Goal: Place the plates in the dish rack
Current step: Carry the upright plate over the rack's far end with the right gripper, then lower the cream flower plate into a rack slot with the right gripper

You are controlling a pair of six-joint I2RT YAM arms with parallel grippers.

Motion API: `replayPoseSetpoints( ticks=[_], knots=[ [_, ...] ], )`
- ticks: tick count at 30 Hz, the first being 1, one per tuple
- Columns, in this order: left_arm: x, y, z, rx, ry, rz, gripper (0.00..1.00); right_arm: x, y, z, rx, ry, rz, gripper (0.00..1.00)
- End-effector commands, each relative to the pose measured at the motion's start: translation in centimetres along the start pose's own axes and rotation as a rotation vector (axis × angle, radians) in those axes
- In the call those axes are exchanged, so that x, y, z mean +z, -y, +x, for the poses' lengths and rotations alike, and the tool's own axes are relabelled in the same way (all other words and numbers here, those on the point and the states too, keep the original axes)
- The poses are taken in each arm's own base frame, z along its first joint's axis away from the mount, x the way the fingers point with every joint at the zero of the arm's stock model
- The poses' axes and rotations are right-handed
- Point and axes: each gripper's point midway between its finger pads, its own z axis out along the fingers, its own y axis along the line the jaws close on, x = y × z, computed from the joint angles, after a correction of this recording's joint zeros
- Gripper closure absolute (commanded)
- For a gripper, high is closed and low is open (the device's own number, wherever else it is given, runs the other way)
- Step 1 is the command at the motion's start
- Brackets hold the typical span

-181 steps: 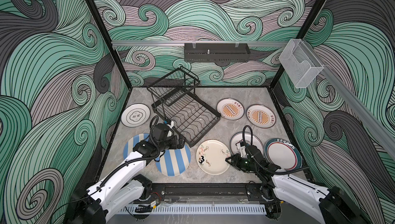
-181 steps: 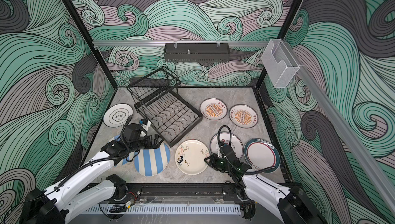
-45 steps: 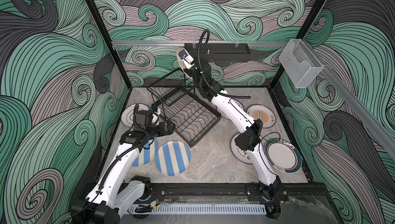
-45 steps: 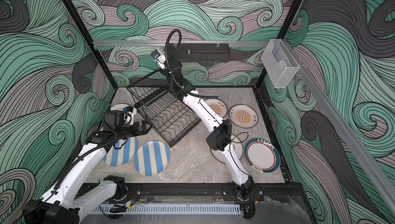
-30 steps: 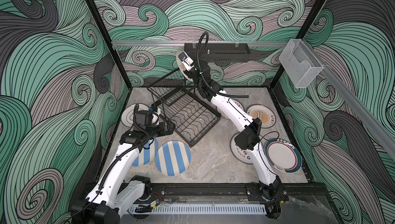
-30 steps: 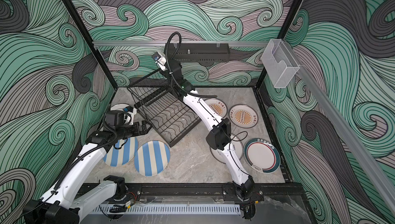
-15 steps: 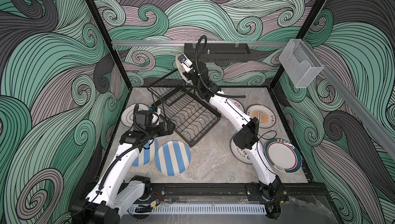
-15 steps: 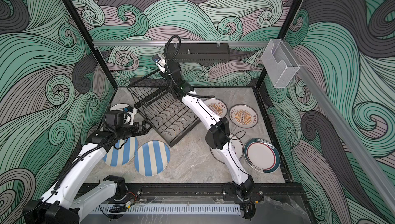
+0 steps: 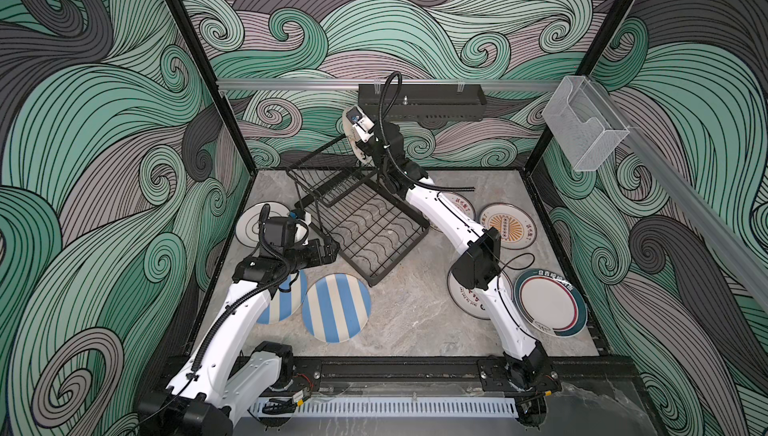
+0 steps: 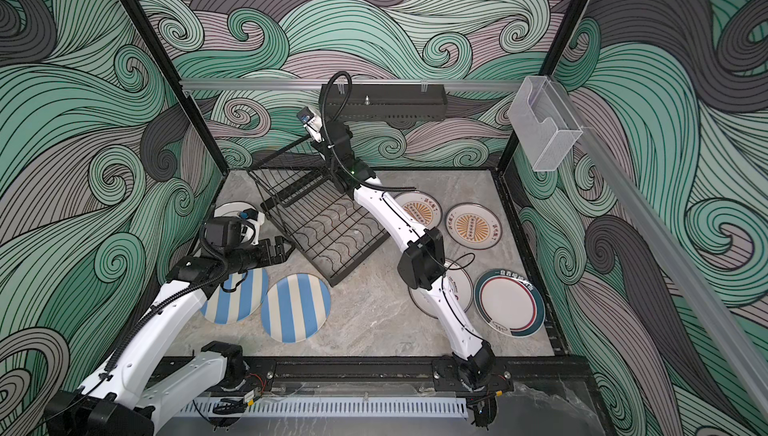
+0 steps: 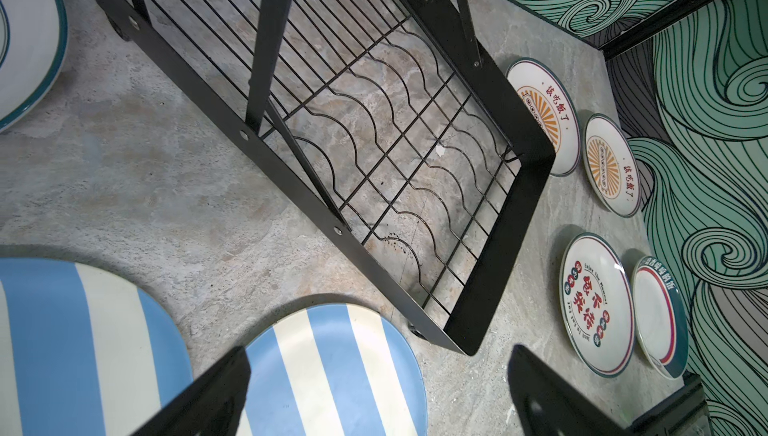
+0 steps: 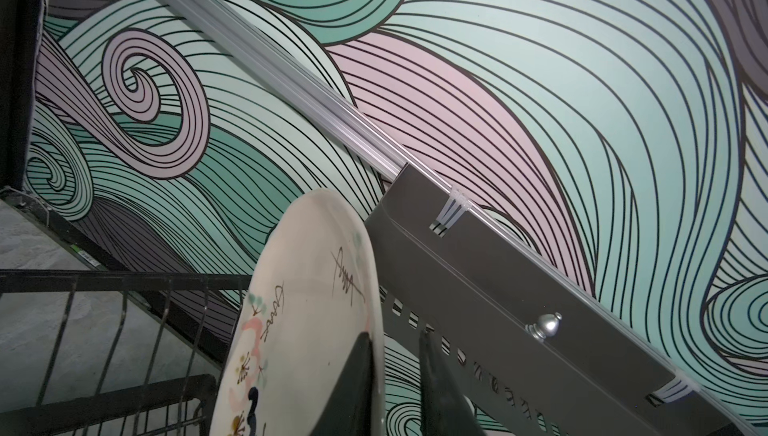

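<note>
The doodle plate (image 12: 299, 330) has left the table's (image 9: 415, 321) front edge and now stands on edge over the raised tier of the rack (image 9: 374, 226), by the far edge. The right arm stretches across the table with its wrist high. The right gripper (image 12: 392, 338) straddles the plate's rim, jaws loosened, with a gap on one side. Seven more plates (image 9: 548, 307) lie flat, making eight in all, with one rack. The left arm is bent, and the left gripper (image 11: 380, 350) gapes empty beside the rack's near-left side.
</note>
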Motion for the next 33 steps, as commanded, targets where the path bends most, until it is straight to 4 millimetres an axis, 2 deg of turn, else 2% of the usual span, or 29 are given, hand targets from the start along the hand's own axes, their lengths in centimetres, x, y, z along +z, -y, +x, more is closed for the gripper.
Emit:
replayPoseSetpoints(
  ticks=[1,7,12,15,20,26,29,33],
  knots=[
    [-0.4,-0.6,0.2,-0.027,0.012,-0.031,0.01,-0.6,4.4,-2.0,0.043,0.039,0.096,0.66],
    [-0.8,-1.0,0.2,-0.044,0.03,-0.053,0.01,-1.3,4.8,-2.6,0.049,0.035,0.075,0.52],
    [-0.9,-1.2,0.3,-0.059,0.038,-0.058,0.01,-2.6,6.0,-4.2,0.082,0.048,0.045,0.43],
    [-1.1,-1.1,0.2,-0.057,0.046,-0.054,0.01,-3.5,5.9,-4.7,0.118,0.046,-0.044,0.35],
    [-1.3,-1.1,0.3,-0.056,0.053,-0.051,0.01,-4.3,4.4,-3.1,0.197,-0.007,-0.238,0.24],
    [-1.3,-1.1,0.4,-0.054,0.05,-0.051,0.01,-4.0,2.7,-0.1,0.228,-0.083,-0.358,0.21],
    [-1.3,-1.0,0.4,-0.052,0.051,-0.05,0.01,-4.0,1.0,0.9,0.211,-0.097,-0.42,0.2],
    [-1.2,-1.2,0.5,-0.055,0.046,-0.055,0.01,-3.9,-0.3,1.7,0.209,-0.108,-0.465,0.2]
  ],
)
